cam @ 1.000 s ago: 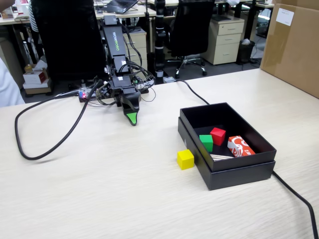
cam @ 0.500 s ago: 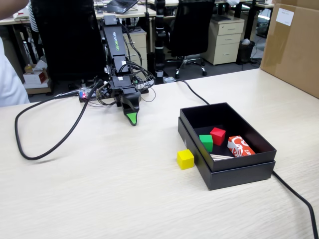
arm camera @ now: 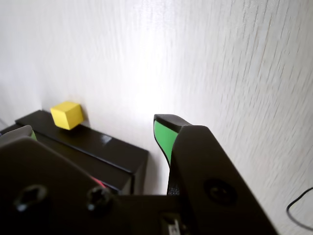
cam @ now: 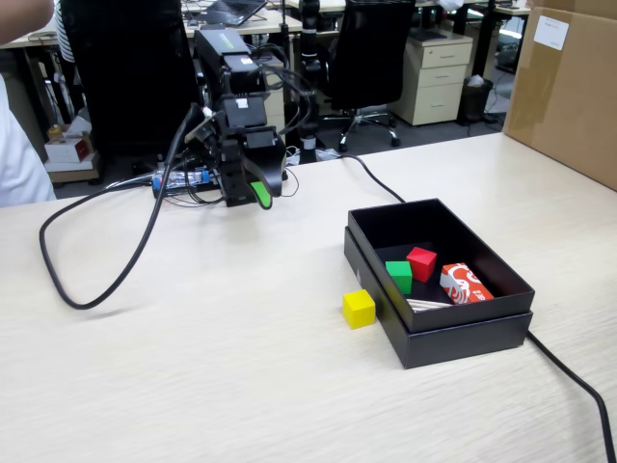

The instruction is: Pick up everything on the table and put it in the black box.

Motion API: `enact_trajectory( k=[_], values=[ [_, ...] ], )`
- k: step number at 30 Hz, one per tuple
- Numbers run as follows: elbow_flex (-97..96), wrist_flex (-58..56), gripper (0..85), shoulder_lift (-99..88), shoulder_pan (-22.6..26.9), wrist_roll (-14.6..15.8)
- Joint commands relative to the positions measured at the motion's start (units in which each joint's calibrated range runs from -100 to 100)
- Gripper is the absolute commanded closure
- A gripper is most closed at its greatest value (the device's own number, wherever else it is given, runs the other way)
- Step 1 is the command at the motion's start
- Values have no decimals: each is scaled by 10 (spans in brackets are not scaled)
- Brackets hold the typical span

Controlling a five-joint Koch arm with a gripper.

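A yellow cube sits on the table, touching the left wall of the black box. It also shows in the wrist view beyond the box. In the box lie a green cube, a red cube, a red-and-white packet and a thin silvery thing. My gripper hangs above the table at the back left, well away from the cube. Its green-padded jaws stand wide apart and hold nothing.
A thick black cable loops over the table's left side. Another cable runs past the box's front right corner. A large cardboard box stands at the right back. Office chairs and desks lie beyond the table's far edge.
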Motion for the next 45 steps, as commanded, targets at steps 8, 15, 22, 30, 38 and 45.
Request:
enact_trajectory(
  k=[8,15,22,30,38,45],
  values=[
    [436,-121,378,411,23,20],
    [597,-124,375,690,26,27],
    [670,-124,375,819,32,35],
    [755,-124,376,942,42,43],
    [794,-124,418,1023,44,44],
    [804,-124,580,1046,50,63]
  ],
)
